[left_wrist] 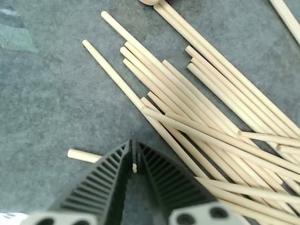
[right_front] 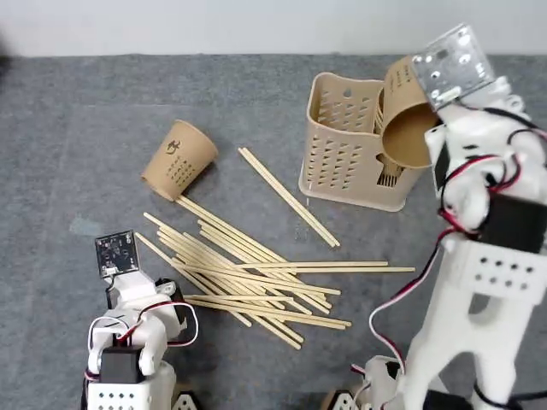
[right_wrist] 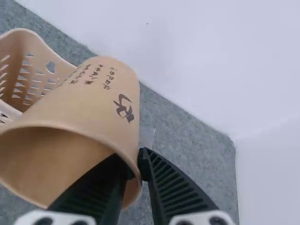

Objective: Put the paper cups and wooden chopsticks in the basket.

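My right gripper (right_wrist: 136,161) is shut on the rim of a brown paper cup (right_wrist: 79,126), one finger inside and one outside. In the high view this cup (right_front: 403,115) hangs tilted at the right end of the beige perforated basket (right_front: 346,145), mouth facing down toward me. A second paper cup (right_front: 179,160) lies on its side left of the basket. Several wooden chopsticks (right_front: 256,273) are scattered across the grey mat. My left gripper (left_wrist: 132,145) is shut, low over the mat at the near edge of the chopsticks (left_wrist: 197,117); one stick end (left_wrist: 79,155) pokes out beside it.
Grey mat (right_front: 77,137) covers the table, with a white wall strip behind. A pair of chopsticks (right_front: 286,195) lies apart, between the fallen cup and the basket. Some sticks stand inside the basket. The right arm's white body (right_front: 479,256) rises at the right edge.
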`<move>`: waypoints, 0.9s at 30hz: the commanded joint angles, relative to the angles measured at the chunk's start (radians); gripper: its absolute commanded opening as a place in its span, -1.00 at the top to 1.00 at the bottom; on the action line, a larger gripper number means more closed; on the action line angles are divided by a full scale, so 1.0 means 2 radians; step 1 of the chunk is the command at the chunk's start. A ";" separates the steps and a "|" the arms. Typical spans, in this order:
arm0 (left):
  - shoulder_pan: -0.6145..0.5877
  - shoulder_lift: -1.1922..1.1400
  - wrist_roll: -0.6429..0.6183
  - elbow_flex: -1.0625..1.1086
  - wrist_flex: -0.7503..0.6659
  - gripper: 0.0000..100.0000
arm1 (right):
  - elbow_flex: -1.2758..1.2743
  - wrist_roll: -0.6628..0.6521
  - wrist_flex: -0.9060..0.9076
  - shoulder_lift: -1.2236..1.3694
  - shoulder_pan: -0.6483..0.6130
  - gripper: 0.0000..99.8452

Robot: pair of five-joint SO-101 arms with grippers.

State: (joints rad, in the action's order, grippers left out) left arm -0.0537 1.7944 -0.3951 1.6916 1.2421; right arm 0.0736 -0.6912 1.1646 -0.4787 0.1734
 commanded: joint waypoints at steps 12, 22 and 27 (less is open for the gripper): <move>0.000 -0.001 -0.003 -0.003 0.002 0.97 | 0.066 -0.004 -0.011 0.046 0.007 0.57; 0.000 -0.001 -0.003 -0.003 0.002 0.97 | 0.128 0.051 -0.061 0.139 -0.022 0.45; 0.000 -0.001 -0.003 -0.003 0.002 0.97 | 0.138 0.051 -0.059 0.175 -0.044 0.45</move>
State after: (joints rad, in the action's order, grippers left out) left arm -0.0537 1.7944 -0.3951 1.6916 1.2421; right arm 0.2931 -0.5992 1.0633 -0.1304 0.1227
